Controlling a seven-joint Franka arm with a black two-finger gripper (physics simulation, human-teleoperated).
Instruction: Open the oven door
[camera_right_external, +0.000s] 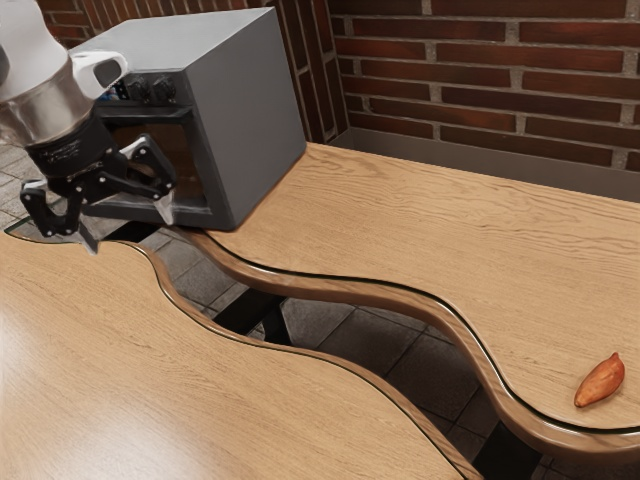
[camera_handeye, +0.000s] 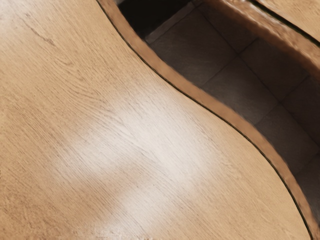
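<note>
your pincer (camera_right_external: 130, 236) released, its two fingers spread wide, near the oven (camera_right_external: 248, 115), the worktop (camera_handeye: 100, 115) beneath your wrist view

From my station, the arm (camera_right_external: 38, 75) runs off the exterior view's upper left and, with the gripper (camera_right_external: 129, 228), hides part of the oven (camera_right_external: 245, 110), whose panel details I can't make out, while both views crop the near tabletop (camera_right_external: 110, 350) and far tabletop (camera_right_external: 450, 230).
</note>
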